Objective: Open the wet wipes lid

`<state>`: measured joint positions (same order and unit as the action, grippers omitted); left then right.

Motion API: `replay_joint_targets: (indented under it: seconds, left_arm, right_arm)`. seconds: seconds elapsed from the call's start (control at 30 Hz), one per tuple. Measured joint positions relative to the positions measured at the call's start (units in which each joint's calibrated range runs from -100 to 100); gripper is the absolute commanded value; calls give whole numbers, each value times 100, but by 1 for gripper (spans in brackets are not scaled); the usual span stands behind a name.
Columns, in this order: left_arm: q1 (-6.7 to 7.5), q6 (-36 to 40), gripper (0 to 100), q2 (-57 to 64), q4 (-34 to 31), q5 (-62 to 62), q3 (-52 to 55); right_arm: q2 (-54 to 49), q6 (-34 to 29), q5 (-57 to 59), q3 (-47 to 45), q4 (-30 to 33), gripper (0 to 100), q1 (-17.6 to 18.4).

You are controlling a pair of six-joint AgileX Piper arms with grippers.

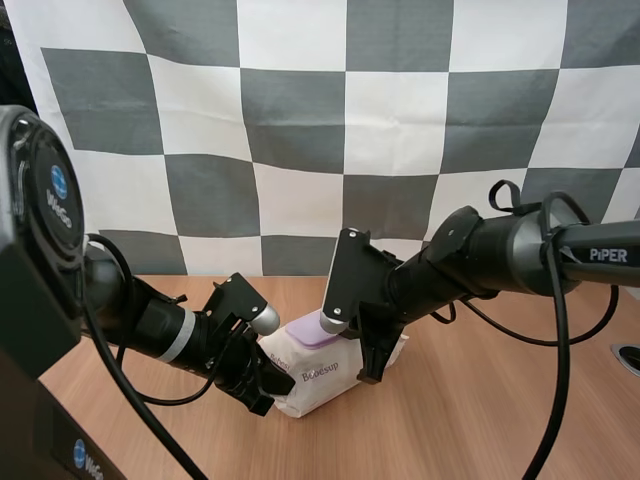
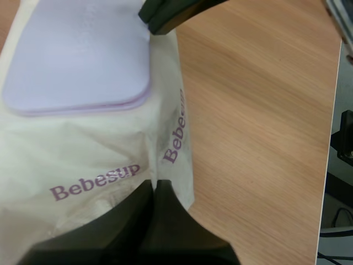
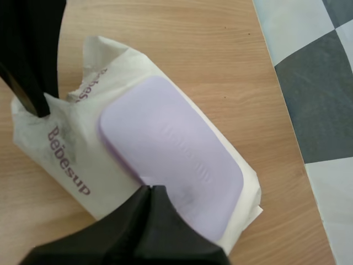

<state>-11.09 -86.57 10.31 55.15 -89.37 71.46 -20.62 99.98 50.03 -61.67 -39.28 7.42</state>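
The pack of wet wipes (image 1: 325, 385) lies on the wooden table (image 1: 500, 400), near the front middle of it in the high view. Its lilac lid (image 1: 318, 330) is turned upward and sits on the end of the pack toward 11 o'clock. The lid lies flat on the white wrap and is not opened.

The left gripper (image 1: 262, 395) is at the 8 o'clock side of the pack, low over the table. In the left wrist view its two black fingers are pressed together into one dark wedge, with no gap between them. The tip rests on the wrap just beside the purple word "Bebesup". I cannot tell if some fold of the wrap is caught between the tips. The wrap is wrinkled at this end.

The right gripper (image 1: 372, 365) comes down at the 3 o'clock side of the pack, and its arm reaches in from the right of the table. In the right wrist view its fingers are also closed together as one wedge and they hold nothing. The tip touches the long edge of the lid, where the lid meets the wrap. In the left wrist view this gripper (image 2: 165, 14) shows at the right edge of the lid.

The left gripper is at one end of the pack, and the right one is at its long side.
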Motion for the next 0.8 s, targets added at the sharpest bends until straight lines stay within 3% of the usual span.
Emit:
replay_joint_targets:
  seconds: [0.27,0.6,0.8]
  left_arm:
    - [0,0,0,0,0,0,0]
    - [0,-9,0,0,0,0,0]
    - [0,-16,0,0,0,0,0]
  right_arm:
    - [18,0,-234,40,-12,0,0]
    - [-362,-371,785,40,1073,0,0]
    - [-458,-145,615,40,854,0,0]
